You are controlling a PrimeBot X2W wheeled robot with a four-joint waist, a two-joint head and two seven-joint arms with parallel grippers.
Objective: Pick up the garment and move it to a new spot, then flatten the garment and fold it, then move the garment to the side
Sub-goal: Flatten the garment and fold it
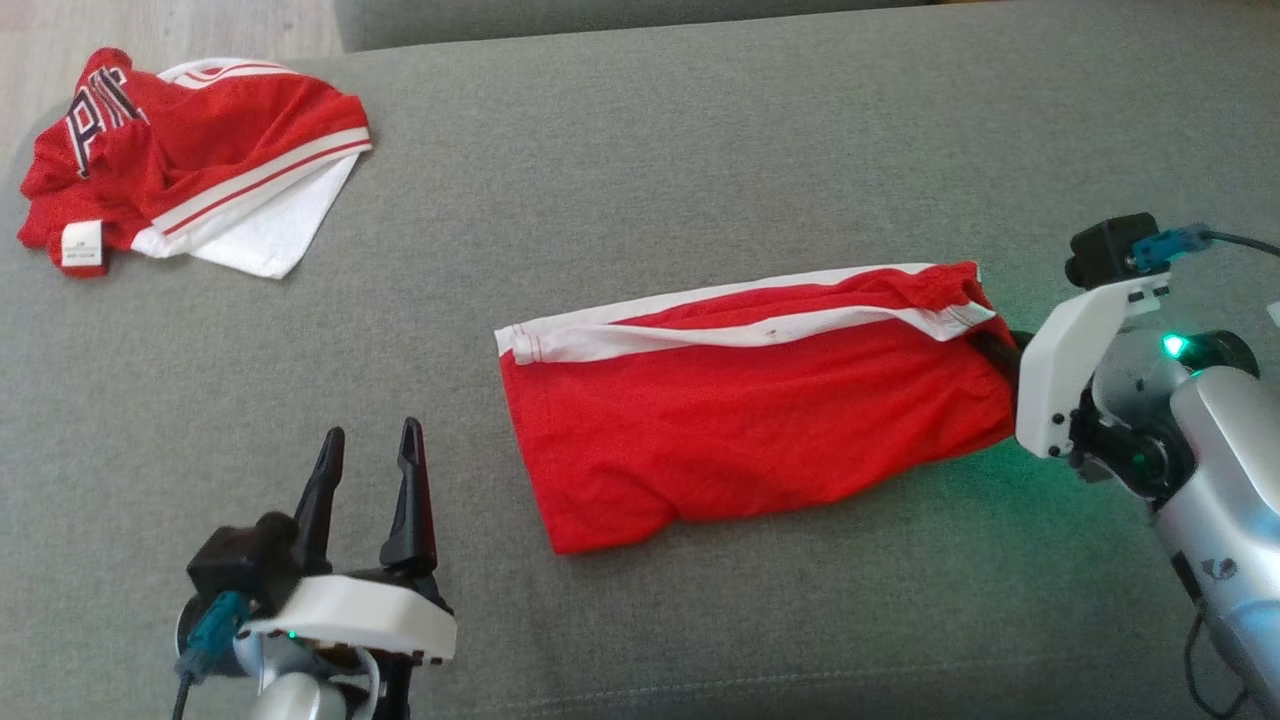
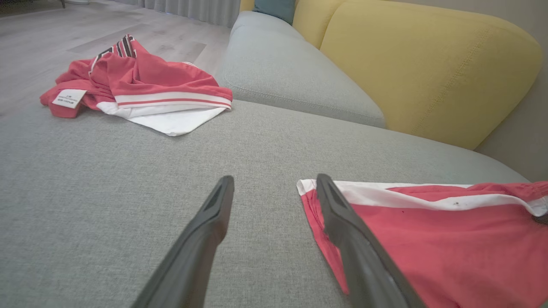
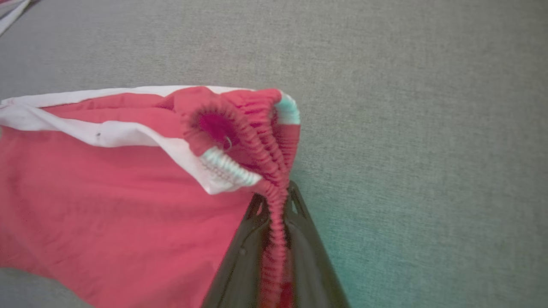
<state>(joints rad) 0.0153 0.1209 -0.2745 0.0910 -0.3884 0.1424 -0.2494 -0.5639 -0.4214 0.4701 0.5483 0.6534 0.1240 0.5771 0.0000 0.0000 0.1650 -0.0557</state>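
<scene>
Shorts point(image 1: 750, 430) waistband point(image 3: 274, 171) in clenched right claw point(image 3: 276, 205); left claw point(image 1: 372, 435) agape; jersey point(image 1: 200, 150) tag point(image 1: 82, 243) text illegible.

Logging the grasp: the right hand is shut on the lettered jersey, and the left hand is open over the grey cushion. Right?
Not quite. The right wrist view shows the right hand shut on the gathered waistband of the plain red shorts; the lettered jersey lies apart, untouched. The left hand is open over the grey cushion.

Your left gripper point(image 1: 370, 440) hovers above the cushion, fingers spread wide. Your right gripper point(image 3: 276, 194), reaching in from the right, is clamped on the red shorts point(image 1: 760, 430) at the waistband.
</scene>
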